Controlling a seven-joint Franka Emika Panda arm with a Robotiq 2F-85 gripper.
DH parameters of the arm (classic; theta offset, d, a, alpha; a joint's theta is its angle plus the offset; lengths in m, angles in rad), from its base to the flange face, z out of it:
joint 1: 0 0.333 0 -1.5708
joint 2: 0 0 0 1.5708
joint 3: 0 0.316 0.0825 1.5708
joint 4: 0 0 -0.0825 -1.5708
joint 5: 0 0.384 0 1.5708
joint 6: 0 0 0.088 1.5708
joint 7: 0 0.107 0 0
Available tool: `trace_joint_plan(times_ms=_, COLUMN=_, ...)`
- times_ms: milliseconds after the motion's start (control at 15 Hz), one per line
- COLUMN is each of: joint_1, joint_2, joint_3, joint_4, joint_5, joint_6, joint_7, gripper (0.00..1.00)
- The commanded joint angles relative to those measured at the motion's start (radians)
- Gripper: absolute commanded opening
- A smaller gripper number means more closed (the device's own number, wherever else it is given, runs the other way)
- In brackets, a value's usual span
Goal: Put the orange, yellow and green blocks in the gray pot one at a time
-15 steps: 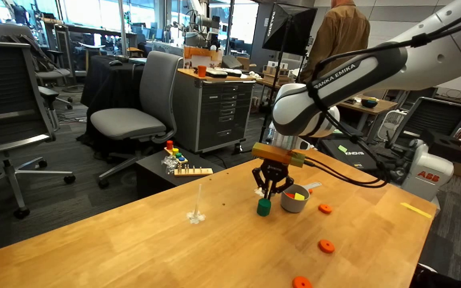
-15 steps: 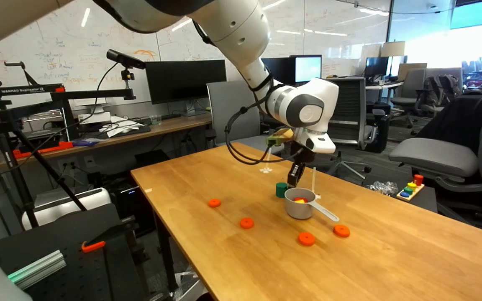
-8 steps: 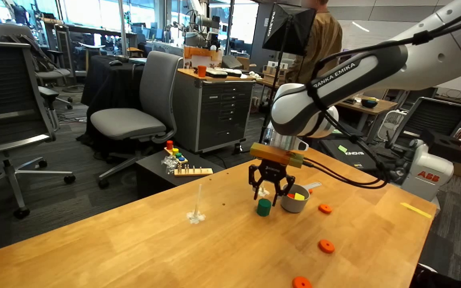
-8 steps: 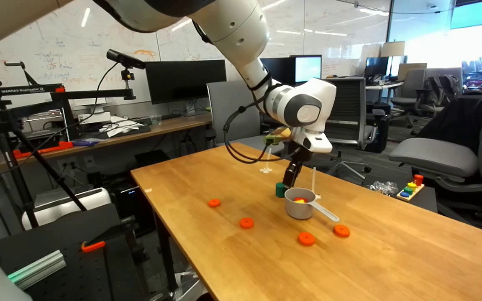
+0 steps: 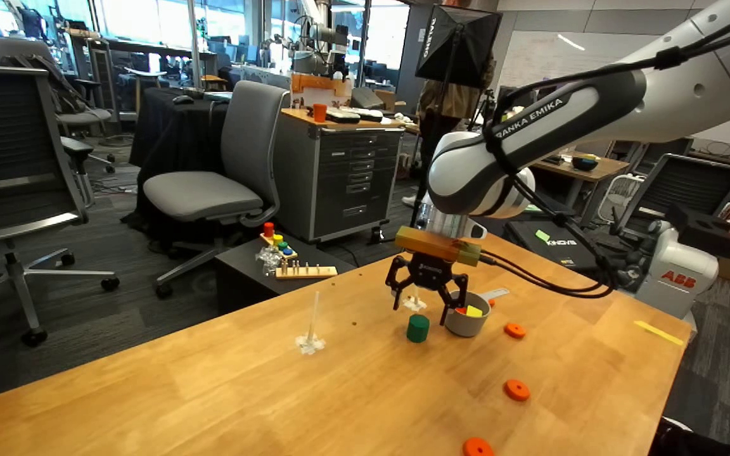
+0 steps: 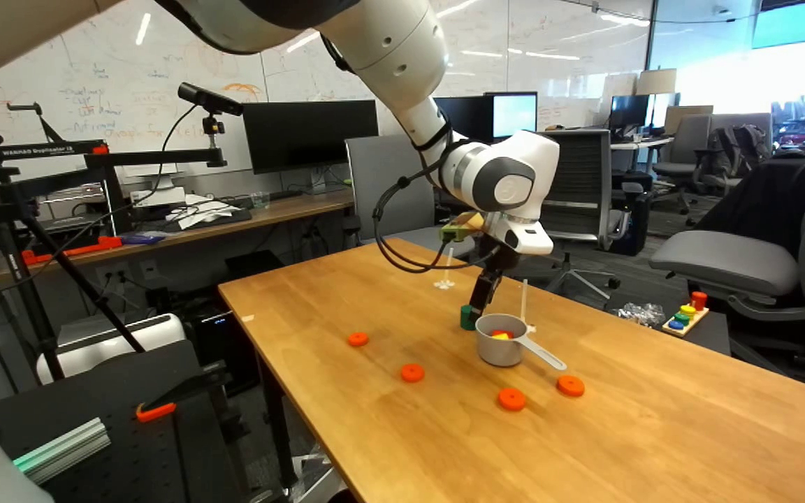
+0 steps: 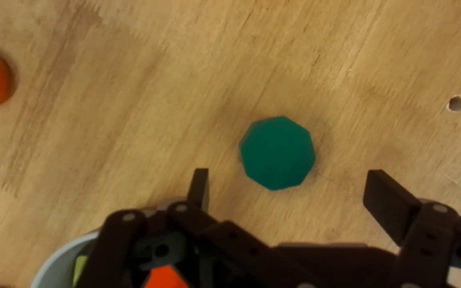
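Observation:
The green block (image 5: 417,329) stands upright on the table, close beside the gray pot (image 5: 466,325). In the wrist view its eight-sided top (image 7: 277,153) lies just ahead of the gap between my fingers. My gripper (image 7: 286,176) is wide open with nothing held, a little above the block. One finger (image 5: 447,311) hangs near the pot's rim, the other on the block's far side. Inside the pot lie the yellow block (image 5: 474,311) and the orange block (image 5: 461,310). The wrist view shows the pot's rim (image 7: 60,256) partly hidden behind the gripper.
Flat orange discs (image 6: 412,372) lie scattered around the pot. A thin white peg (image 5: 314,313) rises from the table, with another peg (image 6: 449,264) farther off. The pot's handle (image 6: 542,352) sticks out away from the green block.
My gripper has gone from shut to wide open and shifted slightly away from the pot's handle side. The green block and the pot have stayed put. A person in the background has walked across.

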Motion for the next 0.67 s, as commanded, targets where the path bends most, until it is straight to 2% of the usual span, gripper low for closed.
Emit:
trace_joint_plan(times_ms=0, joint_1=-0.007, joint_2=0.002, joint_3=0.014, joint_4=0.022, joint_5=0.012, joint_6=-0.028, joint_7=-0.033, gripper=1.0)
trace_joint_plan(times_ms=467, joint_1=0.014, joint_2=0.012, joint_3=0.017, joint_4=0.039, joint_5=0.001, joint_6=-0.026, joint_7=-0.051, gripper=1.0)
trace_joint_plan(times_ms=533, joint_1=0.015, joint_2=0.012, joint_3=0.016, joint_4=0.038, joint_5=0.001, joint_6=-0.027, joint_7=-0.051, gripper=0.75)
trace_joint_plan(times_ms=600, joint_1=0.014, joint_2=0.01, joint_3=0.016, joint_4=0.034, joint_5=0.003, joint_6=-0.024, joint_7=-0.054, gripper=0.72)
